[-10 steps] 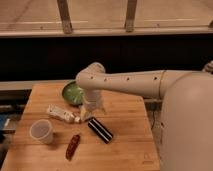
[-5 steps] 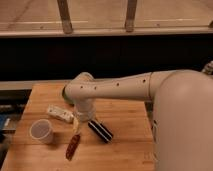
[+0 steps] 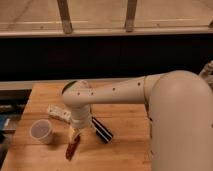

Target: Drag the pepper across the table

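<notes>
The pepper (image 3: 72, 148) is a small dark-red tapered object lying on the light wooden table (image 3: 125, 150) near its front edge. My gripper (image 3: 76, 134) hangs from the white arm and points down right over the pepper's upper end, well above it. The arm's wrist (image 3: 77, 100) hides the gripper's upper part and whatever lies behind it on the table.
A white cup (image 3: 41, 131) stands to the left of the pepper. A white tube (image 3: 58, 112) lies behind it, partly hidden by the arm. A black striped bar (image 3: 102, 129) lies just right of the gripper. A dark wall runs behind the table.
The arm has swung left and forward across the table, and the gripper has come down from near the bar to above the pepper's upper end. The green object at the back is now hidden.
</notes>
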`<state>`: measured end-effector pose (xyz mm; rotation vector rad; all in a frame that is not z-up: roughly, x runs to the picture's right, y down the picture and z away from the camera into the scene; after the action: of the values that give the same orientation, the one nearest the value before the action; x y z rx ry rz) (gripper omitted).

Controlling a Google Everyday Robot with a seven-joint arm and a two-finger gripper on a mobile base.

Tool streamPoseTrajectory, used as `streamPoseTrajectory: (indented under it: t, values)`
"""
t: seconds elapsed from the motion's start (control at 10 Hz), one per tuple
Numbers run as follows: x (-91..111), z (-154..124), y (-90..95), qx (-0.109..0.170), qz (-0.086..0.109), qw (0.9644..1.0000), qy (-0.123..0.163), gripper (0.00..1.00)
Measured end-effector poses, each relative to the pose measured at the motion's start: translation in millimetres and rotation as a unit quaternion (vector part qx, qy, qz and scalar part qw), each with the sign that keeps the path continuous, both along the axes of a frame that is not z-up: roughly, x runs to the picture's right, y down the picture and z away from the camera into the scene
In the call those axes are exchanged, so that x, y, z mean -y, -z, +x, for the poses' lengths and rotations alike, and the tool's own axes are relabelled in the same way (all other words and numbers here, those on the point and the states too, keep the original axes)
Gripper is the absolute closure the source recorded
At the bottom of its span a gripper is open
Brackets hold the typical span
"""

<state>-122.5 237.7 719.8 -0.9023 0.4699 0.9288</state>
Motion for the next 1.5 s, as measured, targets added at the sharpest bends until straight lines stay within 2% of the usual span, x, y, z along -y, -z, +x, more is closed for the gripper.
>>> streamPoseTrajectory:
  t: [0.5,1.2,1.4,1.5]
  values:
    - [-22,-35,-3.3,0.029,-0.026,0.9988,0.029,0.3]
    - [-46,-53,-38.4,0.024,-0.074,0.9965,0.032,0.31]
    - [-50,-56,-43.4,0.023,-0.077,0.9961,0.034,0.43]
    - [-51,-58,-44.1,0.021,-0.076,0.9962,0.035,0.55]
